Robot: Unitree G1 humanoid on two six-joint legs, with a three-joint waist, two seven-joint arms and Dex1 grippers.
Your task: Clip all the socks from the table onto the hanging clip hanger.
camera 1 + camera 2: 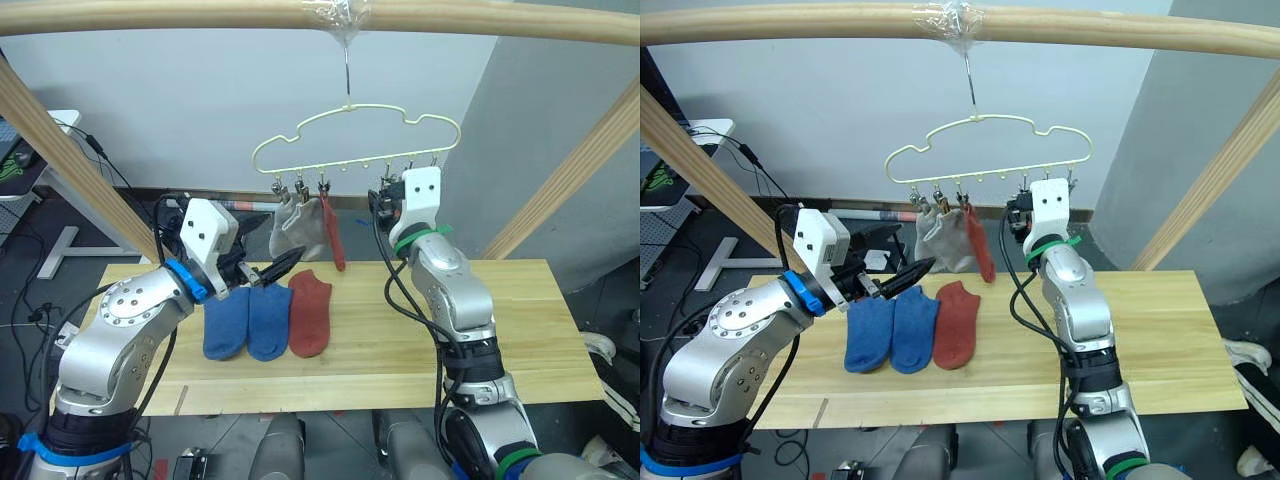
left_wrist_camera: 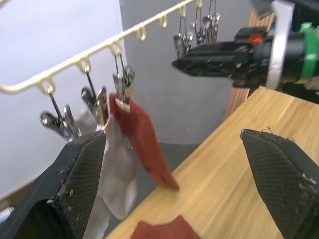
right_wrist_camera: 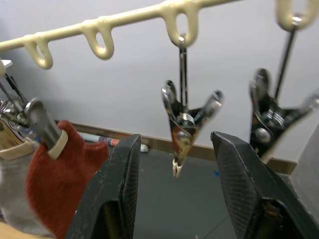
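My left end effector (image 1: pixel 283 268) hovers released over the tabletop (image 1: pixel 400 350), its black fingers (image 2: pixel 75 184) spread wide and empty, pointing toward the hanging socks; my right end effector (image 1: pixel 385 200) is raised to the clip hanger (image 1: pixel 355 135), fingers (image 3: pixel 117 199) parted and gripping nothing, an empty metal clip (image 3: pixel 185 124) hanging between them. The pale yellow clip hanger hangs by its hook from a wooden pole (image 1: pixel 320 18) overhead; two light grey socks (image 1: pixel 293 228) and one rust-red sock (image 1: pixel 333 232) hang from clips at its left end. On the tabletop below, two blue socks (image 1: pixel 247 320) lie side by side, touching, with a second rust-red sock (image 1: pixel 310 312) just beside them on the right; all three lie flat near the tabletop's far left part, just below my left end effector.
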